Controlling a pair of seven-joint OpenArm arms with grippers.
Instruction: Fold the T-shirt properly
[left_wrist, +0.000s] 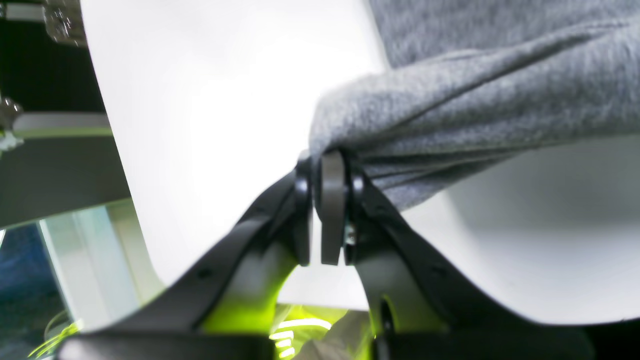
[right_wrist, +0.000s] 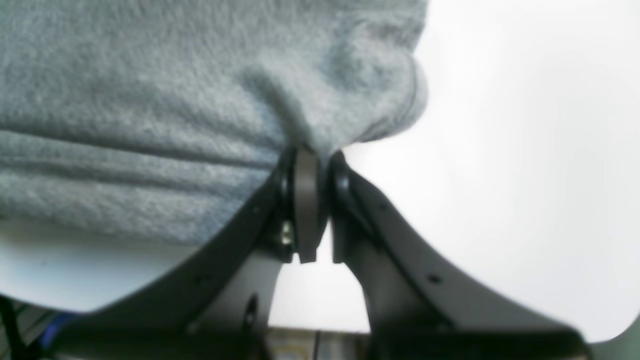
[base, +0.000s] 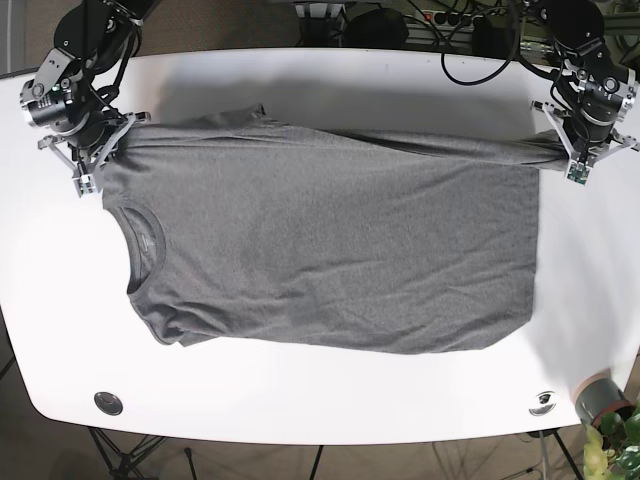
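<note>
- The grey T-shirt (base: 330, 260) lies spread across the middle of the white desk (base: 330, 400), collar toward 9 o'clock and hem toward 3 o'clock in the base view.
- The left end effector (base: 578, 160) is pinched tight on the far hem corner at about 2 o'clock; the right end effector (base: 92, 162) is clamped on the shoulder edge at about 10 o'clock.
- The far edge between them is raised and pulled into a taut ridge, so the step in hand looks like laying the shirt out flat toward 12 o'clock.
- To do it well, both arms should travel together at matched height, keeping that edge straight so it lands parallel to the near edge, with no slack bunching at the sleeve.
- The wrist views confirm what the base view cannot: cloth is gathered right into each closed pinch, bunched thickly in the right one.
- Only the base view shows the whole garment and a small potted plant (base: 606, 408) at 5 o'clock.
</note>
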